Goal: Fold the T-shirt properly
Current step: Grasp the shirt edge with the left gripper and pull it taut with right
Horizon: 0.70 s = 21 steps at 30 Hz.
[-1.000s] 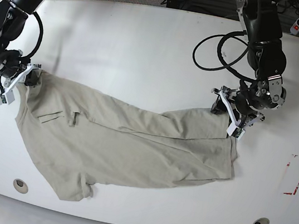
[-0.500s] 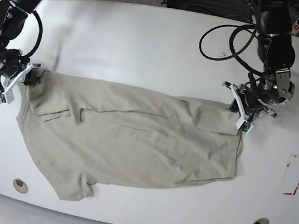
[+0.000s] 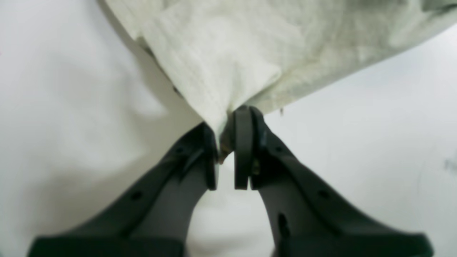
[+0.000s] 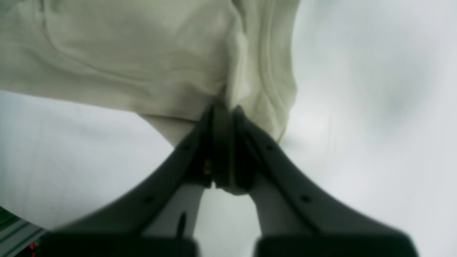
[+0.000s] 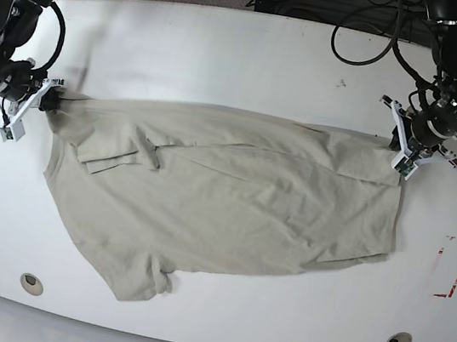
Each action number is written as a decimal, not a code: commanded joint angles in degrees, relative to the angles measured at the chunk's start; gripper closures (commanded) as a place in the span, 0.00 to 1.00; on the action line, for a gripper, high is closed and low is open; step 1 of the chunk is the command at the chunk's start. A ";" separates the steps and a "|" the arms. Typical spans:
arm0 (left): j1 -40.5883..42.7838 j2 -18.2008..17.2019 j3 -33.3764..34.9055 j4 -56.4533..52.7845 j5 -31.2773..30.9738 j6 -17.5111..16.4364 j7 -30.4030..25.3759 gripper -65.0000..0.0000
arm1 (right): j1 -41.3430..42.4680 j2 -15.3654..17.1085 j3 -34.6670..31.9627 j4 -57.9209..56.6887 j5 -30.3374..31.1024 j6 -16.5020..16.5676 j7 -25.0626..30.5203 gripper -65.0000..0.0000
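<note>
while both sets of jaws are pinching cloth, you are looking at a shirt stretched between them. your left gripper (image 3: 225,142) is clenching a bunched corner of the t-shirt (image 3: 250,53), the fabric wedged between its dark fingers (image 3: 244,150) and fanning out toward 12 o'clock in the left wrist view. your right gripper (image 4: 223,142) is clamping another gathered fold of the shirt, its jaws pressed together with cloth spreading toward 11 o'clock. in the base view the left gripper (image 5: 404,159) is sitting at 3 o'clock of the garment and the right gripper (image 5: 34,101) at 9 o'clock. the t-shirt (image 5: 223,205) is lying across the middle of the white table (image 5: 229,51), its top edge pulled taut between the two grippers, the lower body sagging wrinkled toward 6 o'clock, one sleeve pointing to 7 o'clock.
</note>
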<state>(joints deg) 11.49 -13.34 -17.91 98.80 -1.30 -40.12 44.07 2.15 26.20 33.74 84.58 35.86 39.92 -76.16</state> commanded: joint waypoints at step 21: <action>6.23 -3.05 -13.60 4.36 0.03 0.12 5.11 0.64 | -12.75 1.54 0.33 1.27 16.85 0.08 0.86 0.45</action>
<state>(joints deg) 17.39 -15.51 -29.74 101.16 -1.21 -40.36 49.89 -10.57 26.13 33.65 84.71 50.46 39.92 -75.81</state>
